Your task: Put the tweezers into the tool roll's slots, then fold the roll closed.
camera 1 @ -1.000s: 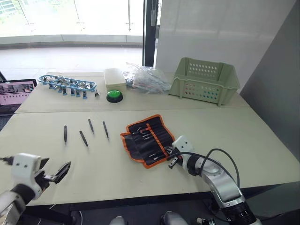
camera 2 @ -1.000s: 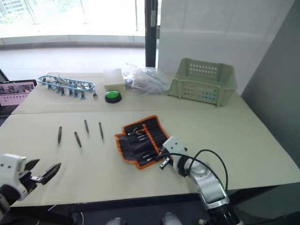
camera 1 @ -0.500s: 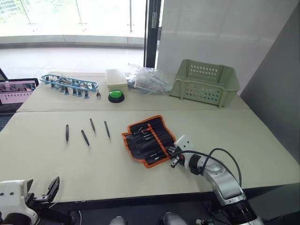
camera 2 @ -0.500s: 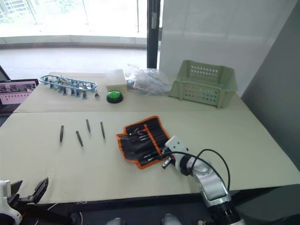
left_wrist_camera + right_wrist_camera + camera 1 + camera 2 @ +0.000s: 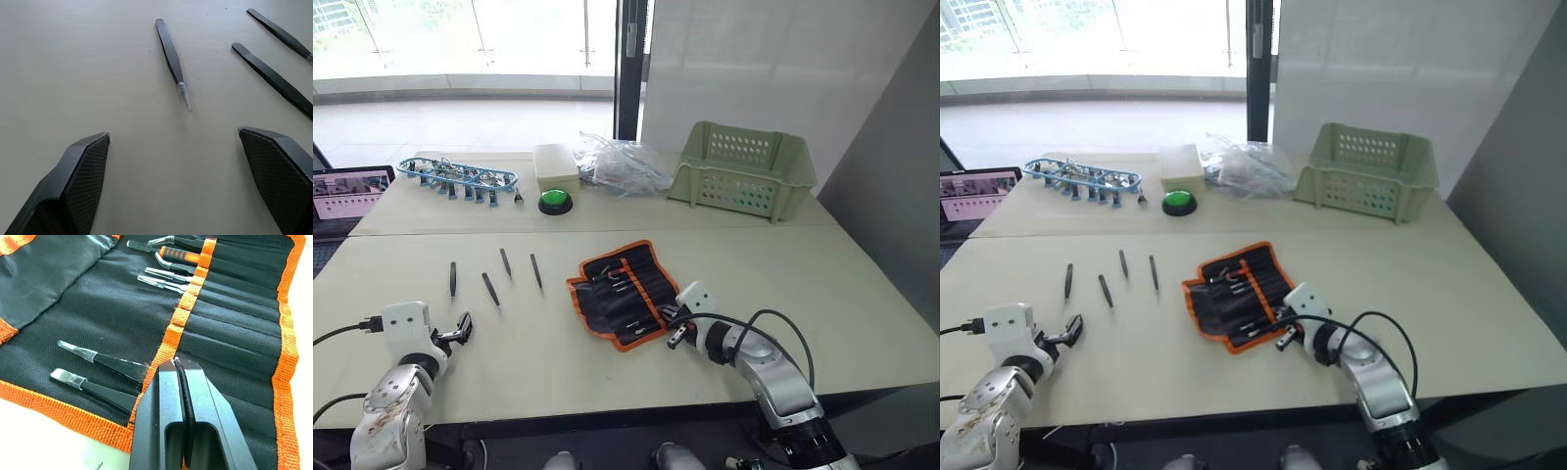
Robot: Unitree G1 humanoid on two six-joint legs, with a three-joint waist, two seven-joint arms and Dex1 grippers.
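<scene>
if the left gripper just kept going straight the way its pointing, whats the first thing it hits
Probably the nearest of the loose tweezers on the table: it lies ahead of the open left gripper, its capped tip toward the fingers. Two more tweezers lie off to one side; depth is uncertain.

bare table (image 5: 548,343) between tweezers (image 5: 492,288) and tool roll (image 5: 622,291) | basket (image 5: 741,170) far back

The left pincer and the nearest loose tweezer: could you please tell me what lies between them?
Nothing: in the left wrist view, only bare table lies between the open left pincer and the nearest tweezer.
</scene>
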